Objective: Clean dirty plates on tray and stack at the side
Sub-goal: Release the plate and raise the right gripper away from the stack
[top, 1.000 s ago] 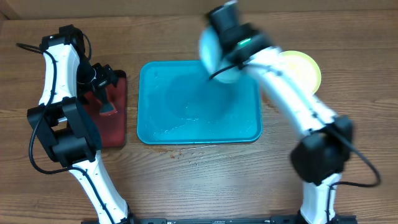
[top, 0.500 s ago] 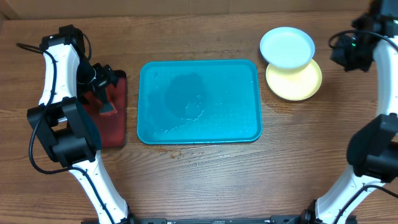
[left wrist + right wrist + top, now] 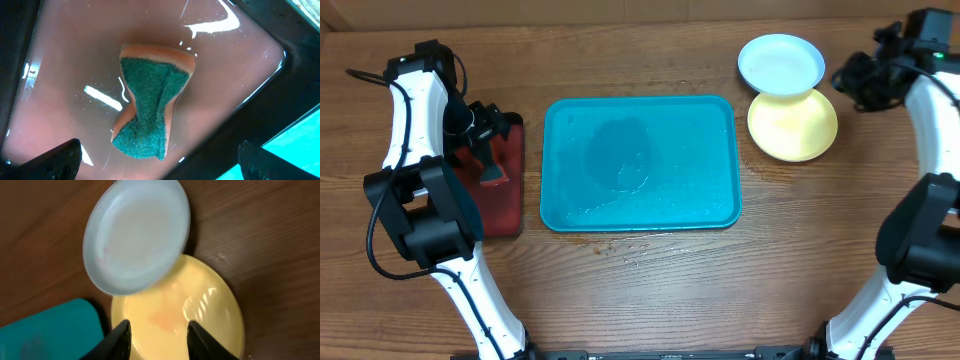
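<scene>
Looking down from overhead, the pale mint-blue plate [image 3: 781,63] overlaps the far rim of the yellow-green plate [image 3: 792,125], right of the tray [image 3: 640,165]. The right gripper [image 3: 842,80] sits just beside them. Its wrist view shows fingers parted, gripping nothing, above both plates. The left wrist view shows the left gripper [image 3: 160,165] spread wide over a sponge [image 3: 150,102] on the dark red tray [image 3: 60,75].

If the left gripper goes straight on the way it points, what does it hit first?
Most likely the sponge, which lies right ahead of the open left gripper on the dark red tray. How far off it is remains unclear.
</scene>
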Tool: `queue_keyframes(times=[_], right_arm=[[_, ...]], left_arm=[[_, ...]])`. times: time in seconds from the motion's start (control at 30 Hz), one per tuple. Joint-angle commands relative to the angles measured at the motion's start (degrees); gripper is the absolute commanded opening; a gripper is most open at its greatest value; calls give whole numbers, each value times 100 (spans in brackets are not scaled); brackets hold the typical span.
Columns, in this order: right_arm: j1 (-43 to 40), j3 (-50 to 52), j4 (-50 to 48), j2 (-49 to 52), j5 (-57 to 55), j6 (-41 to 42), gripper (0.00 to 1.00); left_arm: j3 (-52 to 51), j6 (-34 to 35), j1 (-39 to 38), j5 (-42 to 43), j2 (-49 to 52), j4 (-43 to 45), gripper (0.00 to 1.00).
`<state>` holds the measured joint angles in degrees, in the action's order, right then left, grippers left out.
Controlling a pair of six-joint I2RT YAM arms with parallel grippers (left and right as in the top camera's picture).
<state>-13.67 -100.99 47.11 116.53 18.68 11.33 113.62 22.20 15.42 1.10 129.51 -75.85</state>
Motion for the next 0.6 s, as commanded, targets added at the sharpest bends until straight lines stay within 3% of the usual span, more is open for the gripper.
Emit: queue_keyframes(times=[0.0,0.17,0.43,0.57], right_arm=[[313,328,-511,46,-271,927,38],[776,422,-785,291,-1204,2017,38],[1303,424,-505,407,-2726,2830,38],[1333,428,-439,481,-2964,3246,38]], left_arm=[[107,13,-7,46,-42,-24,100],[107,13,-7,44,-42,-44,100],[107,13,-7,44,-42,-44,100],[107,13,-7,44,-42,-42,100]])
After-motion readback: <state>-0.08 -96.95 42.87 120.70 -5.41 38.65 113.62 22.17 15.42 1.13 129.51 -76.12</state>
